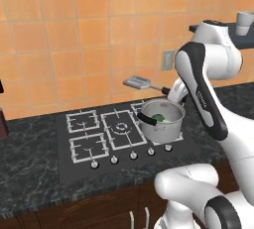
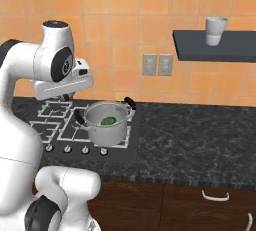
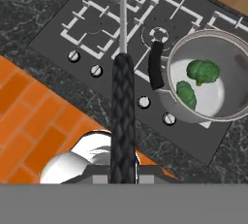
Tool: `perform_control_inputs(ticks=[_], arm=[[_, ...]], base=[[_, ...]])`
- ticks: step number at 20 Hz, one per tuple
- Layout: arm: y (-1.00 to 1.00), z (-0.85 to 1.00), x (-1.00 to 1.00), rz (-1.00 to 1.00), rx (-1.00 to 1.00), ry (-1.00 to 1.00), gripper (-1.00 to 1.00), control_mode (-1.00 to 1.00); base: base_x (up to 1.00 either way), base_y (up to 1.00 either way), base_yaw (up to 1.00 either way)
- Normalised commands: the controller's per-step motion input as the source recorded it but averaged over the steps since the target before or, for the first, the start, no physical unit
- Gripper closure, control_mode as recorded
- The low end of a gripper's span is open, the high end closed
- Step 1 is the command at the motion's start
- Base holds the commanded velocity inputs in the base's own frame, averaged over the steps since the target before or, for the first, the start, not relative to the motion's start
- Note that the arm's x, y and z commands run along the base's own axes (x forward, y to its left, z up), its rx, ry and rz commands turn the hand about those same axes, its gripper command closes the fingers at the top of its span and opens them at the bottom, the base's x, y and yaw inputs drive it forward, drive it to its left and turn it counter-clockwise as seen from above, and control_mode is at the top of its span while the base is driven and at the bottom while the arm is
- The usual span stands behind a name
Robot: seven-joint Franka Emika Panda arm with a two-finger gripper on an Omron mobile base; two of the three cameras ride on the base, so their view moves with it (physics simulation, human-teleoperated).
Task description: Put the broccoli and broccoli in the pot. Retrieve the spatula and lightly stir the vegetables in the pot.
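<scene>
Spatula (image 1: 138, 81) is held in the air above the stovetop (image 1: 89, 124), its black handle pinched between the closed fingers of the gripper (image 3: 122, 172), its silvery head level and pointing away from the arm. Two broccoli florets (image 3: 203, 71) lie inside the steel pot (image 1: 161, 123), which sits on a burner beside the spatula.

Glossy steel pot (image 3: 208, 80), matt ribbed black spatula (image 3: 122, 116) handle
</scene>
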Motion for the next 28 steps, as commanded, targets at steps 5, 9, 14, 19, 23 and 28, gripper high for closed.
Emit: perform_control_inputs(ticks=[5,9,14,19,23,28], arm=[[-0.21,-0.06,0.23,0.00,-0.04,0.01,1.00,-1.00],[-0.16,-0.06,0.31,-0.01,-0.06,0.00,1.00,-1.00],[-0.27,-0.02,0.50,0.00,0.00,0.00,1.00,-1.00],[-0.39,-0.13,0.81,0.00,-0.01,0.00,1.00,-1.00],[-0.30,-0.04,0.42,0.00,-0.01,0.00,1.00,-1.00],[-0.29,-0.06,0.53,0.01,-0.03,0.01,1.00,-1.00]], base=[[0.00,0.00,0.00],[0.00,0.00,0.00],[0.00,0.00,0.00],[0.00,0.00,0.00],[0.00,0.00,0.00],[0.00,0.00,0.00]])
